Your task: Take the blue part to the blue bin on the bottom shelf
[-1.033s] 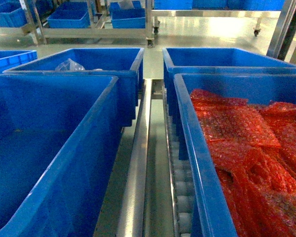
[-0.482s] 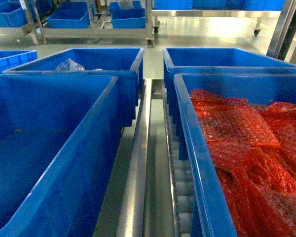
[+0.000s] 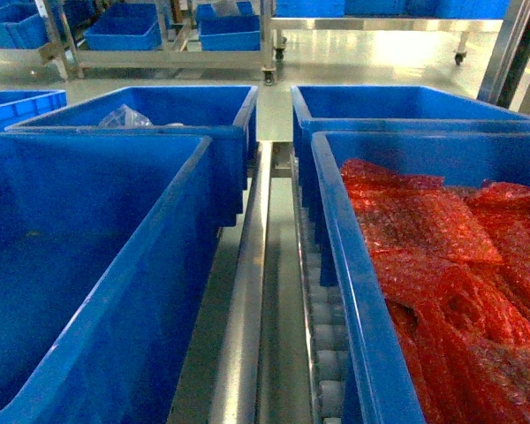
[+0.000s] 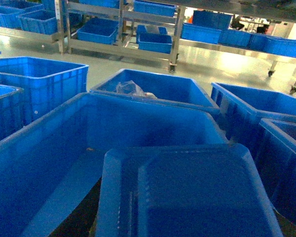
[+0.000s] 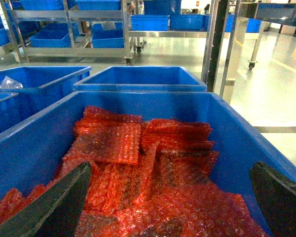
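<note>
The blue part [image 4: 187, 192], a flat blue plastic tray with a raised rim, fills the bottom of the left wrist view. It hangs over the large empty blue bin [image 4: 49, 148] and hides my left gripper's fingers, which hold it from below. That bin [image 3: 88, 265] stands front left on the bottom shelf, whose white rollers [image 3: 327, 340] run between steel rails [image 3: 247, 300]. My right gripper [image 5: 170, 168] is open over a bin of red bubble wrap [image 5: 138, 163], holding nothing. Neither gripper shows in the head view.
A bin [image 3: 406, 291] full of red bubble wrap stands front right. Behind are two more blue bins, the left one [image 3: 168, 110] holding a clear plastic bag [image 3: 124, 117]. Racks with further blue bins [image 3: 230, 31] stand across the floor. A steel post [image 5: 214, 44] rises at right.
</note>
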You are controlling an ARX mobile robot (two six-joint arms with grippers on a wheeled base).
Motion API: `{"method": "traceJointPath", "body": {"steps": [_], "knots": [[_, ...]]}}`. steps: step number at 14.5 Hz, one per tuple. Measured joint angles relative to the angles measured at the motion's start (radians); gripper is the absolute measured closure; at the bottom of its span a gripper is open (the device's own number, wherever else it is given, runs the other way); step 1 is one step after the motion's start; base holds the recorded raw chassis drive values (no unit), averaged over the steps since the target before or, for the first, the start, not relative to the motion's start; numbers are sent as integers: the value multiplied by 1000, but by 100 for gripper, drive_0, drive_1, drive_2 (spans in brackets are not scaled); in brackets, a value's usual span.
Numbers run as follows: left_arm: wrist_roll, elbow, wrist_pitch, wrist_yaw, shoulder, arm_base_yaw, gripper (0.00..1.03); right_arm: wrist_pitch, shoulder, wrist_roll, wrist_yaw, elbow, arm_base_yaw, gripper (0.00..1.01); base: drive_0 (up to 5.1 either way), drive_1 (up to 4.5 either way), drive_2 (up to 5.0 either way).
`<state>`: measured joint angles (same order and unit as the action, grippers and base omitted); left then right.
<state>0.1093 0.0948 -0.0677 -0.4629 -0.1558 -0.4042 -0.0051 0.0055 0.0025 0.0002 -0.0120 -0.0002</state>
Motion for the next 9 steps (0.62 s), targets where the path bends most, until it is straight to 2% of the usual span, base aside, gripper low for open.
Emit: {"method": "traceJointPath", "body": {"steps": [3,5,6,7,8,9], "knots": [[0,0,0,0,0,0,60,0,0,0,0,0,0,3,0,0,0],[0,29,103,-80,-21,-28,60,0,0,0,0,0,0,3,0,0,0],[-6,40,130,-151,-56,-54,60,0,0,0,0,0,0,3,0,0,0],[-18,40,119,-187,-76,-80,60,0,0,0,0,0,0,3,0,0,0],[-35,48,74,-198,-89,-98,60,0,0,0,0,0,0,3,0,0,0],[-56,79,-106,-112,-213,-39,60,2,0,0,0,0,0,3,0,0,0]]}}
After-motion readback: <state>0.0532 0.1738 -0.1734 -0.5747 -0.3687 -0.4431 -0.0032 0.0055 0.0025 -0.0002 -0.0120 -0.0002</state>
